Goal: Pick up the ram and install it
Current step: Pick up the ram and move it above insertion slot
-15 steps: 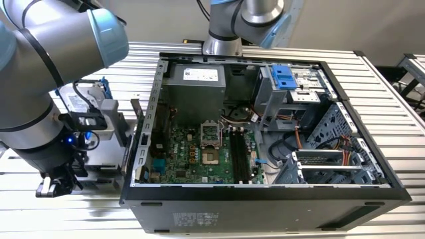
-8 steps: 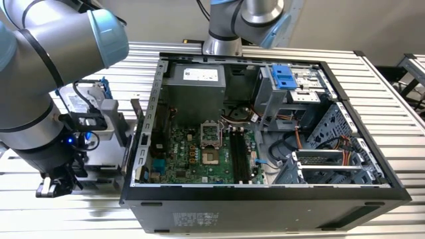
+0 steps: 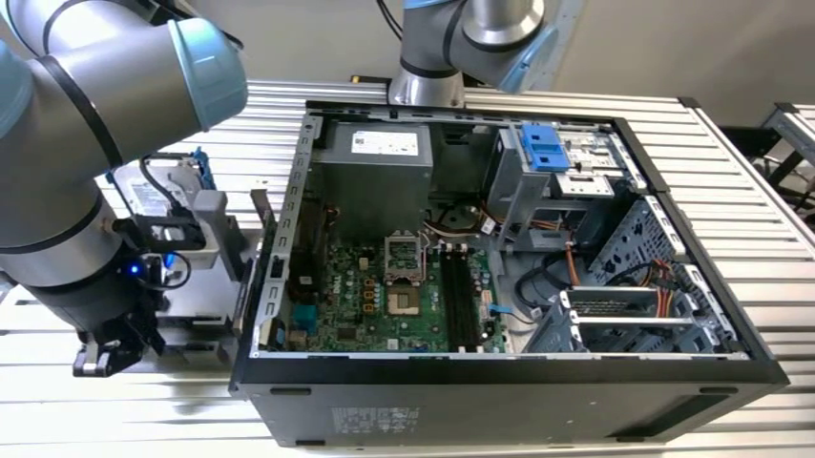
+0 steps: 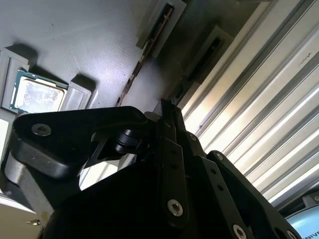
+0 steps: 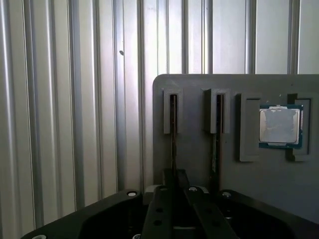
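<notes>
Ribbed metal table (image 5: 60, 124), grey tray (image 5: 195, 149): your gripper (image 5: 175, 174) at the ram (image 5: 173, 129) standing in its slot; jaw grip, you cannot tell.

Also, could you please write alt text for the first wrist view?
The black pincer is close up to one ram standing on edge in a grey holder, which also carries a second ram and a processor chip, on a ribbed metal table.

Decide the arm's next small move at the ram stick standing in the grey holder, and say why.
Probably lift the gripper gently: its jaws are already shut at the ram stick, which stands on edge in the grey holder, and a hold cannot be confirmed.
</notes>
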Controlling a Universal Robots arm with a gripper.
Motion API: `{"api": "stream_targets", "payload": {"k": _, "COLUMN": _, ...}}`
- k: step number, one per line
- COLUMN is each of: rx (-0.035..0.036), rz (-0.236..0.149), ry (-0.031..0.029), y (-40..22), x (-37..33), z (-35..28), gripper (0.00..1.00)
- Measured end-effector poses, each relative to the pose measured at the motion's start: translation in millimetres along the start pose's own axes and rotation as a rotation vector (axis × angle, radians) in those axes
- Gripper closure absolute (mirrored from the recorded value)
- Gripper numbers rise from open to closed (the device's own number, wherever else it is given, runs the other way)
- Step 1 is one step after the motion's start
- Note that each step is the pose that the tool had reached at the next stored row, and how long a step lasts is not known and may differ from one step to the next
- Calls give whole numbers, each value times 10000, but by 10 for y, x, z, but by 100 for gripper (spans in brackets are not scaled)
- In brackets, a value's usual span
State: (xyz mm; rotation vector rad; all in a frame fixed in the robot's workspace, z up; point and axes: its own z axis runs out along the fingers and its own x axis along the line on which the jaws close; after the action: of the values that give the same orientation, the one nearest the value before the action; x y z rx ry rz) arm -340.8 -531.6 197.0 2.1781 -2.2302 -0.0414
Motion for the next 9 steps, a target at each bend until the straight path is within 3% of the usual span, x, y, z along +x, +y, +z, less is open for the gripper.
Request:
{"api": "stream_targets", "payload": {"k": 6, "rx": -17, "rz": 0, "ry": -1, "y": 0, "x": 0, "z": -2, "gripper": 100}}
{"api": "stream_targets", "payload": {"k": 9, "rx": -17, "rz": 1, "ry": -1, "y": 3, "x": 0, "z": -95, "gripper": 100}}
